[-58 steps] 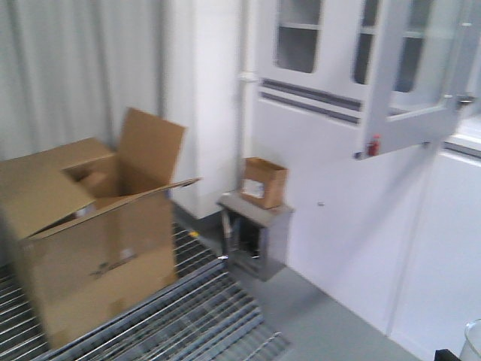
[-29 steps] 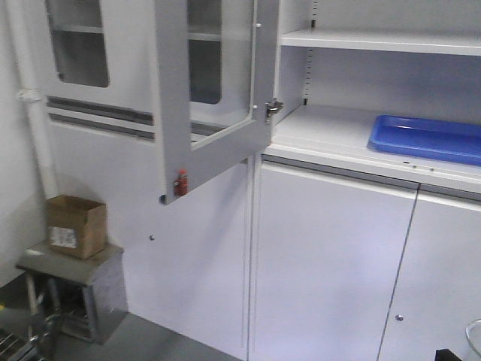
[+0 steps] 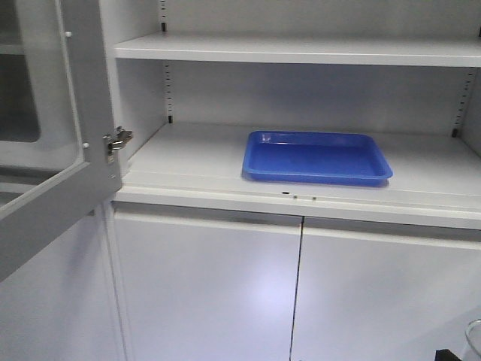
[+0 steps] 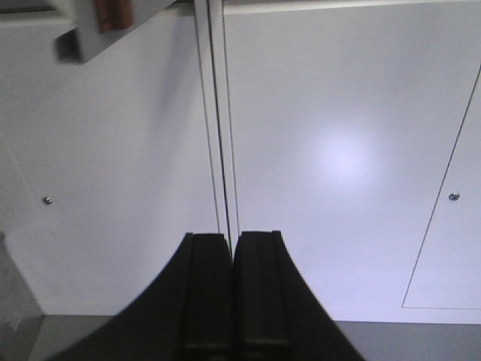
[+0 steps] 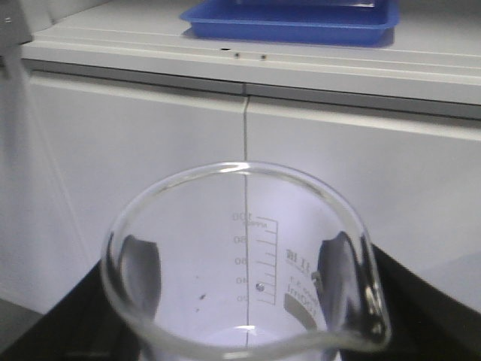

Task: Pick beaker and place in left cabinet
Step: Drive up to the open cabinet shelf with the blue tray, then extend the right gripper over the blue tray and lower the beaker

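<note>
The clear glass beaker (image 5: 244,263) with graduation marks fills the bottom of the right wrist view, held between the black fingers (image 5: 421,301) of my right gripper (image 5: 240,301), which is shut on it. Its rim also shows at the bottom right of the front view (image 3: 473,337). The left cabinet (image 3: 195,162) stands open ahead, with a flat grey shelf and a blue tray (image 3: 316,156) on it; the tray also shows in the right wrist view (image 5: 293,19). The beaker is below shelf level, in front of the lower doors. My left gripper (image 4: 231,248) is shut and empty, facing the lower doors.
The glazed cabinet door (image 3: 52,135) hangs open at the left, its latch at the shelf's left end. An upper shelf (image 3: 301,51) spans above the tray. Closed white lower doors (image 3: 301,293) lie under the shelf.
The front view has swung right: the cardboard boxes and stool have left the frame, and the open shelf with the blue tray now sits in the middle. The beaker rim stays at the bottom right.
</note>
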`<state>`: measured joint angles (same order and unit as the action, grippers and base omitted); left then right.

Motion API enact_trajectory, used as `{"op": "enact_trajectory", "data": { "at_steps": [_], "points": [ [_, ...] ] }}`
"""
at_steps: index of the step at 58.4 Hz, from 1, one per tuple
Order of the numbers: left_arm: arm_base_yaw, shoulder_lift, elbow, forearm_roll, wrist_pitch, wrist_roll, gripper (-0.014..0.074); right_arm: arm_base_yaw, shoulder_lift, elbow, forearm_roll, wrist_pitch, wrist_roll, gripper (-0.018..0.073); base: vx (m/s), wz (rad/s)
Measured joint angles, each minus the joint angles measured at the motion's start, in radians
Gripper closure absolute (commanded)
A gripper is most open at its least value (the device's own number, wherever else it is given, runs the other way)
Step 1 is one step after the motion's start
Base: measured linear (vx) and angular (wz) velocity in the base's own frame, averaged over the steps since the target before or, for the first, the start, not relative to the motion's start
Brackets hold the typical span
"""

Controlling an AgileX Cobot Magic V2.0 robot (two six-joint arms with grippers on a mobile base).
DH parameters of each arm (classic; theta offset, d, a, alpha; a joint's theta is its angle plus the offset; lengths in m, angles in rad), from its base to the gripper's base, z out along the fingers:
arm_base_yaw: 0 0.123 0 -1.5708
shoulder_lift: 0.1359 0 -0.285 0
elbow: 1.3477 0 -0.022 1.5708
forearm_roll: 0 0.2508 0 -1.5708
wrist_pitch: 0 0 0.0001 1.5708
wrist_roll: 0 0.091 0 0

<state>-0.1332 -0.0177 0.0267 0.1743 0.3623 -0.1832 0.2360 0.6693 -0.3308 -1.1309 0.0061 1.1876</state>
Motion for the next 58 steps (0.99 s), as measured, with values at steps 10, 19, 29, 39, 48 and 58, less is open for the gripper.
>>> {"op": "enact_trajectory", "data": {
  "at_steps": [10,19,29,39,48,58],
  "points": [
    [0.000,0.000,0.000,0.000,0.000,0.000,0.0593,0.000,0.000,0.000,0.000,0.000,0.000,0.0563,0.47,-0.34],
    [0.000,0.000,0.000,0.000,0.000,0.000,0.0593,0.000,0.000,0.000,0.000,0.000,0.000,0.0563,0.48,-0.15],
    [0.000,0.000,0.000,0.000,0.000,0.000,0.0593,0.000,0.000,0.000,0.000,0.000,0.000,0.0563,0.46,-0.11],
    [0.000,0.000,0.000,0.000,0.000,0.000,0.0593,0.000,0.000,0.000,0.000,0.000,0.000,0.0563,0.40,-0.09],
    [0.000,0.000,0.000,0.000,0.000,0.000,0.0593,0.000,0.000,0.000,0.000,0.000,0.000,0.0563,0.32,-0.07],
    [0.000,0.000,0.000,0.000,0.000,0.000,0.0593,0.000,0.000,0.000,0.000,0.000,0.000,0.0563,0.21,-0.08]
  ]
}}
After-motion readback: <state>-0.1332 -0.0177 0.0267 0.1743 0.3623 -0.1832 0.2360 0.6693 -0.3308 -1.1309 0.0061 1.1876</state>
